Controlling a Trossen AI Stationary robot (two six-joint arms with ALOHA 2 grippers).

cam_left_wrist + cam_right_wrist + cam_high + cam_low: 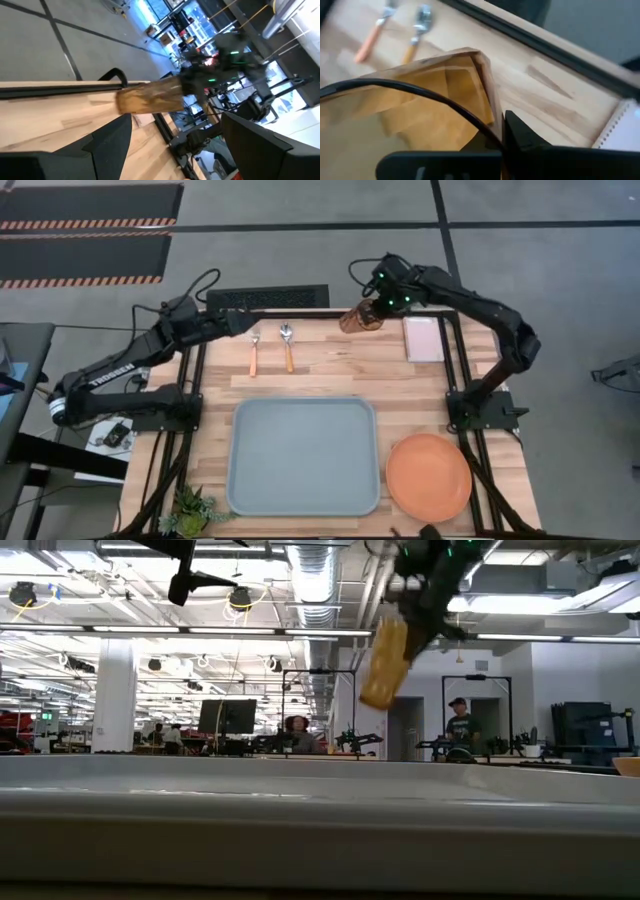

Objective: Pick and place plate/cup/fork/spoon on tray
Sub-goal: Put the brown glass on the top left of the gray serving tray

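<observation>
My right gripper (378,304) is shut on the amber ribbed cup (358,316), high over the table's far edge; the cup also shows in the low view (384,662) and fills the right wrist view (440,100). My left gripper (243,321) is open and empty at the far edge, left of the cup, its fingers wide apart in the left wrist view (175,150). The fork (254,355) and the spoon (288,346) lie flat side by side on the table. The grey-blue tray (305,500) lies at the near middle. The orange plate (428,476) lies on the table right of it. My right gripper holds the cup by its upper end (392,626), coming from above and from the table's far right. One dark finger (520,137) lies against the cup's wall (487,102); the other is hidden by the cup. The cup hangs tilted below the fingers, clear of the table.
A pinkish-white pad (423,338) lies at the far right of the table, near the cup. A small green plant (190,510) stands at the near left corner. People stand in the room beyond the table (460,725).
</observation>
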